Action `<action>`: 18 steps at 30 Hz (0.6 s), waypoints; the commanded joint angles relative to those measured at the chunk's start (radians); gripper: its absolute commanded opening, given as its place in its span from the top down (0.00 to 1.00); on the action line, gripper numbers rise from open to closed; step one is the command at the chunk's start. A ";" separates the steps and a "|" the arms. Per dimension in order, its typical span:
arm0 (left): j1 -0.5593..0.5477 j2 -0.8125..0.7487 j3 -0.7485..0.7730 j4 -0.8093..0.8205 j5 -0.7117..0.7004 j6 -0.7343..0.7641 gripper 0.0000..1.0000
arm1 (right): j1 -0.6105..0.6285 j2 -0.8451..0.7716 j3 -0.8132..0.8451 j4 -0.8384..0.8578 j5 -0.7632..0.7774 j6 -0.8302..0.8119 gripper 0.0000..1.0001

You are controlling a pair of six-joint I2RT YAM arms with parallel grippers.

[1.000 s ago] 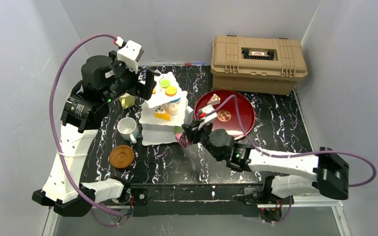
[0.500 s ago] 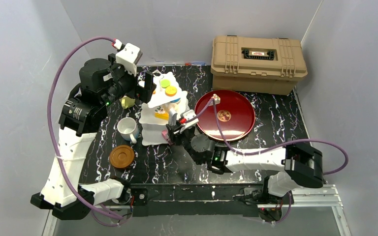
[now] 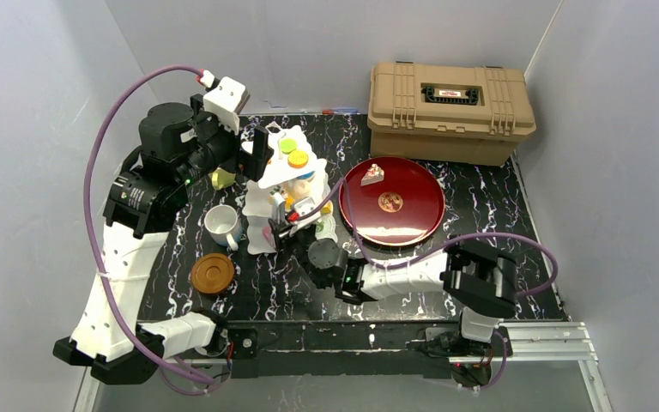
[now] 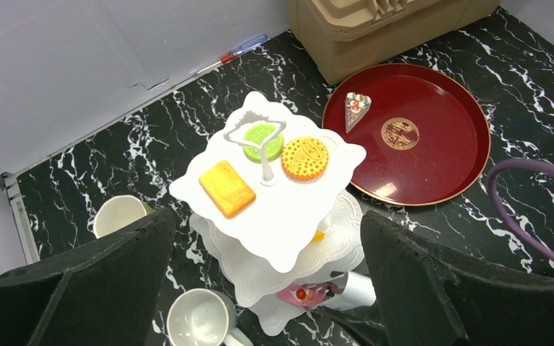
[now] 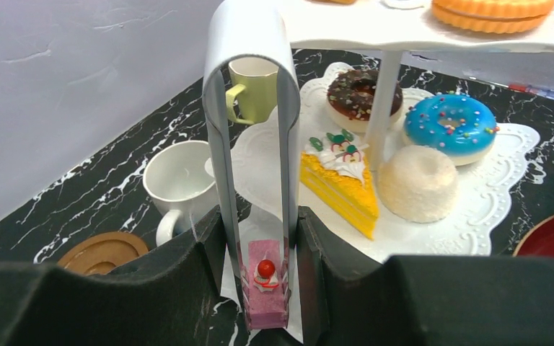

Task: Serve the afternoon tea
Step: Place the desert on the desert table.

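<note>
**Right pincer** (image 5: 263, 270): clamped on silver tongs (image 5: 249, 43). The tong tips pinch a pink cherry-topped pastry (image 5: 265, 297) at the near edge of the white cake stand (image 5: 490, 194). Whether it touches the bottom tier cannot be told.

**Left pincer** (image 4: 263, 238): spread wide, holding nothing, above the stand.

**Cut off:** the stand's top tier, in the right wrist view.

**Left of the stand, on the bench** (image 3: 480, 232): white mug (image 5: 180, 176), yellow-green mug (image 5: 256, 86), brown coaster (image 5: 101, 249).

**Writing:** the red tray (image 3: 420, 184) has a gold emblem and the tan case (image 3: 450, 112) has a label. Both are illegible.
</note>
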 commanded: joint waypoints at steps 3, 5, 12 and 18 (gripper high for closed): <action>0.006 -0.024 -0.011 0.021 0.038 0.012 0.01 | 0.036 0.063 0.056 0.224 0.042 -0.086 0.99; 0.006 -0.024 -0.014 0.021 0.044 0.014 0.01 | 0.040 0.083 0.054 0.249 0.043 -0.093 0.99; 0.006 -0.024 -0.014 0.021 0.060 0.016 0.01 | 0.043 0.155 0.074 0.358 0.053 -0.165 0.99; 0.005 -0.030 -0.023 0.021 0.063 0.028 0.01 | 0.038 0.200 0.097 0.394 0.075 -0.194 0.99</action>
